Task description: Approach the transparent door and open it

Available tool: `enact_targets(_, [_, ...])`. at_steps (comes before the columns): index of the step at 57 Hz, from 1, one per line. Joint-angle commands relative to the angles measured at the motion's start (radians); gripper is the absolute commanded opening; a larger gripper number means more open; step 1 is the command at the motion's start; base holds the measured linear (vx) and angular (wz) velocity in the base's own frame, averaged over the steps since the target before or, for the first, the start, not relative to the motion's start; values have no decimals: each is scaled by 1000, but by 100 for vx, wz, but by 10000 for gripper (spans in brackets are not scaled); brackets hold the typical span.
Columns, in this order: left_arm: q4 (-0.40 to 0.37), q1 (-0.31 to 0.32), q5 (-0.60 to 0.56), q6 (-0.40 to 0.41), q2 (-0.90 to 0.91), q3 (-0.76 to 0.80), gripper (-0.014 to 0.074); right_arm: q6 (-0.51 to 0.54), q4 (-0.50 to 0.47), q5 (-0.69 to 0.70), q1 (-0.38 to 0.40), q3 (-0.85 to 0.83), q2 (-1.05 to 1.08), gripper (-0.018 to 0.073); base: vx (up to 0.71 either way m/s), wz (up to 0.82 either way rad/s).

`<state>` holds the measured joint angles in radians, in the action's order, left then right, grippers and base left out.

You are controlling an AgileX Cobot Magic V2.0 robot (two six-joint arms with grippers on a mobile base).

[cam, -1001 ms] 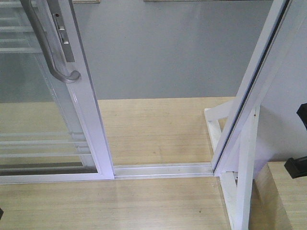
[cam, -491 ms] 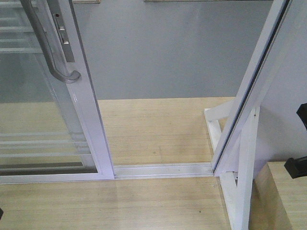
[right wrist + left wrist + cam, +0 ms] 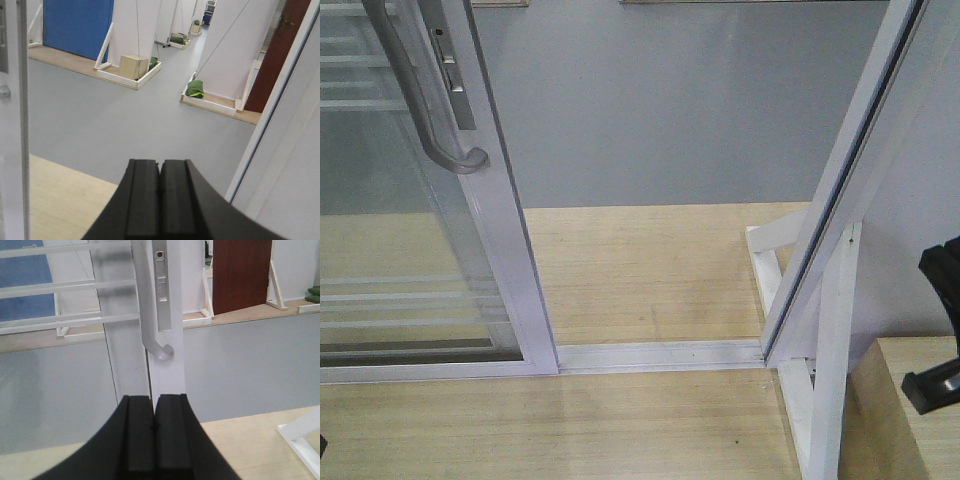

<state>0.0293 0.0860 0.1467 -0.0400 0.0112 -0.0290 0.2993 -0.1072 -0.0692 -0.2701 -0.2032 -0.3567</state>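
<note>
Glass transparent door [image 3: 410, 200] slid left | slanted post [image 3: 840, 190] right | both claws closed, empty

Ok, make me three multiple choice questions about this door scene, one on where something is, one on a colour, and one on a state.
1. Where does the transparent door stand in the front view?
A. At the left, with an open gap to its right
B. Hard against the slanted post
C. Lying flat on the floor

2. What colour is the curved bar handle?
A. Red
B. Grey
C. Blue

3. How are the left gripper fingers?
A. Spread wide apart
B. Clamped on the handle
C. Closed together, holding nothing

Answers:
1 A, bare floor track shows between the door and the slanted post.
2 B, the bar is plain grey metal.
3 C, the pads meet below the handle, apart from it.
</note>
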Motion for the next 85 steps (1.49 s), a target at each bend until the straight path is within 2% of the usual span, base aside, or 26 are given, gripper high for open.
enact_targets(1, [-9, 5, -76, 2, 14, -10, 0, -159, 130, 52, 5, 44, 73, -1, 0, 0])
enact_targets(11, [-9, 5, -76, 2, 14, -10, 0, -233, 118, 51, 5, 244, 291, -1, 0, 0])
enact_targets(14, [-9, 5, -76, 2, 14, -10, 0, -226, 123, -65, 5, 234, 360, -1, 0, 0])
enact_targets(16, [-9, 5, -76, 2, 14, -10, 0, -211, 133, -89, 7, 236, 391, -1, 0, 0])
enact_targets(20, [-9, 5, -76, 2, 14, -10, 0, -202, 157, -89, 4, 237, 379, -1, 0, 0])
enact_targets(67, [-9, 5, -76, 2, 14, -10, 0, -214, 147, -91, 5, 237, 383, -1, 0, 0])
enact_targets(85, [-9, 5, -76, 2, 14, -10, 0, -214, 146, -91, 238, 237, 378, -1, 0, 0])
